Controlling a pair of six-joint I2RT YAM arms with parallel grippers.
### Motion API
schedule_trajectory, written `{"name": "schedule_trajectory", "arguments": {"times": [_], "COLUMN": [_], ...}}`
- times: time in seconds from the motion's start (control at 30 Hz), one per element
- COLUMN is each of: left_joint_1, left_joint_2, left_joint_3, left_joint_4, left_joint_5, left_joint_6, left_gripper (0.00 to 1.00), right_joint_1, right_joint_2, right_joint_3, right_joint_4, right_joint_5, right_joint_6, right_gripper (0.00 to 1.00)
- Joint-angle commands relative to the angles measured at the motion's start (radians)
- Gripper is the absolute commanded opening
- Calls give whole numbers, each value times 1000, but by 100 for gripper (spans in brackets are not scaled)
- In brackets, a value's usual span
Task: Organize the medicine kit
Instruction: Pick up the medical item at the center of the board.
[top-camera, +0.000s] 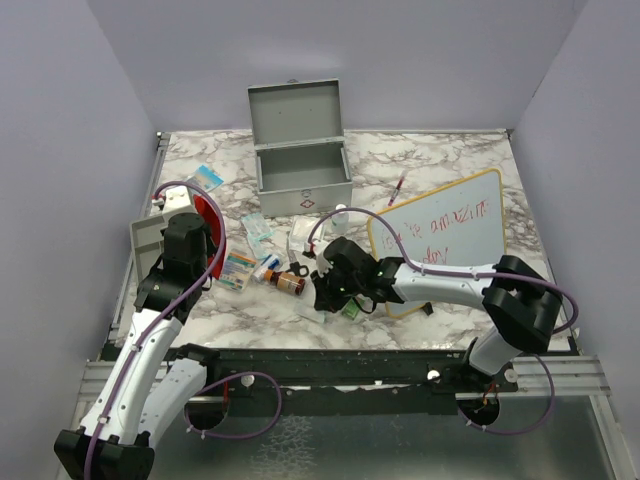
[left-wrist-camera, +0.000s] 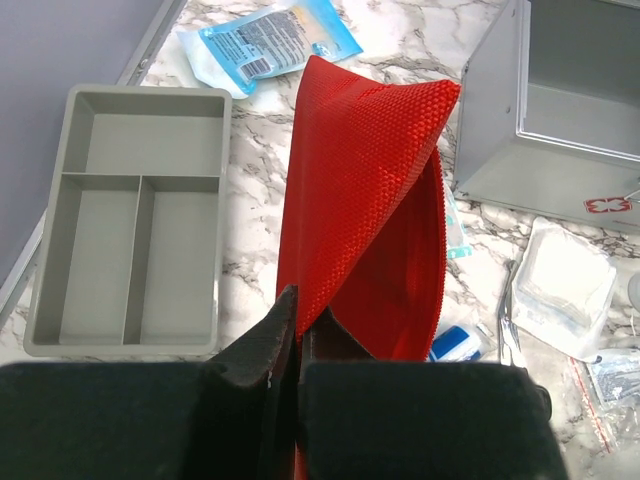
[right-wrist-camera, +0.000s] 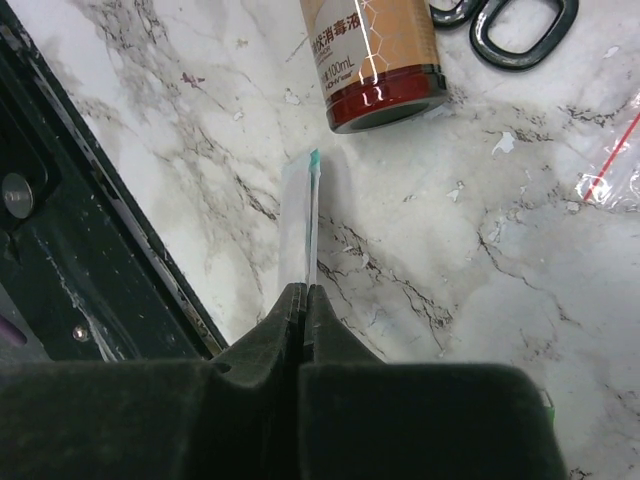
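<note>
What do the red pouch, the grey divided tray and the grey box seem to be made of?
Red pouch: woven fabric, probably synthetic; a mesh-like weave shows, and it folds softly. Divided tray: likely moulded plastic, matte, with rounded corners. Medicine kit: apparently painted sheet metal, smooth grey, with thin flat walls.

Matt metal medicine kit (top-camera: 303, 186), woven cloth pouch (left-wrist-camera: 360, 200), glossy marbled table (right-wrist-camera: 450, 270)

A whiteboard (top-camera: 440, 235) with red writing lies at 3 o'clock on the marble table (top-camera: 450, 160). A grey divided tray (left-wrist-camera: 150, 140) is at 9 o'clock of a red pouch (left-wrist-camera: 360, 200). A brown bottle (right-wrist-camera: 372, 50) lies at 12 o'clock of a thin packet (right-wrist-camera: 303, 220), with scissors (right-wrist-camera: 520, 30) at its 3 o'clock.
</note>
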Motion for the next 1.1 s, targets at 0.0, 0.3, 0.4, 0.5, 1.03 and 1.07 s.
{"name": "schedule_trajectory", "arguments": {"times": [0.0,0.3,0.4,0.5,1.03,1.07], "left_joint_1": [-5,-5,-5,-5,-5,-5], "left_joint_2": [-14,-13,-14,-12,-9,-9], "left_joint_3": [7,7,7,7,7,7], "left_joint_4": [22,21,22,22,22,21], "left_joint_5": [8,4,4,5,8,8], "left_joint_6": [4,5,5,4,4,4], "left_gripper": [0,0,0,0,0,0], "right_joint_1": [5,7,6,7,9,13], "right_joint_2": [-34,-52,-76,-99,-65,-52], "right_joint_3": [-7,-3,2,8,63,69], "right_joint_4": [-15,-69,-89,-107,-166,-171], "right_joint_5": [60,117,134,145,147,153], "right_joint_6": [8,-15,-18,-18,-65,-69], "right_gripper": [1,1,1,0,25,31]}}
